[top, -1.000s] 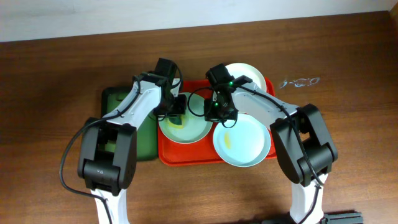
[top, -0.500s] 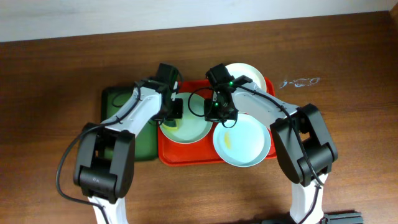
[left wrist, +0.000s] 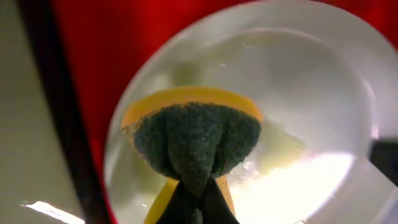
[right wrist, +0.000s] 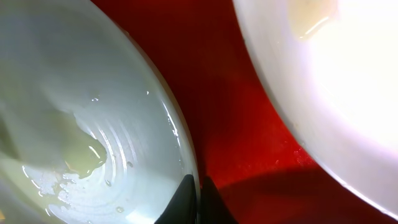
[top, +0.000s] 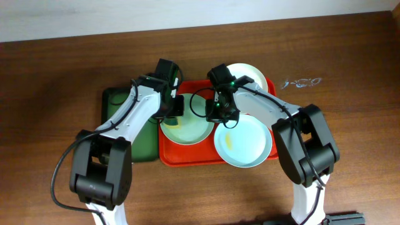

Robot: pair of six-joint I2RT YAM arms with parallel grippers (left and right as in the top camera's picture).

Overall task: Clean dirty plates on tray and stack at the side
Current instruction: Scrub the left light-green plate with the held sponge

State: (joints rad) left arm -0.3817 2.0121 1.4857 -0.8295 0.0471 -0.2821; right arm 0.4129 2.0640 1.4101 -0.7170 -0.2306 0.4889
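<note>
Closest to me, the front mint plate [top: 244, 142] sits at the right side of the red tray [top: 184, 155], lapping over its near rim, with a yellowish smear on it. Next, the middle mint plate [top: 190, 128] lies in the tray. My left gripper [left wrist: 196, 202] is clenched on a yellow-and-green sponge [left wrist: 196, 140], yellow face toward the wet plate. My right gripper [right wrist: 194, 196] is pinched tight at that plate's right rim, gripping it, I think, though the view is cramped. Beyond sits the cream plate [top: 250, 74], in the tray's far right corner. Off left lies a dark green tray [top: 112, 103].
</note>
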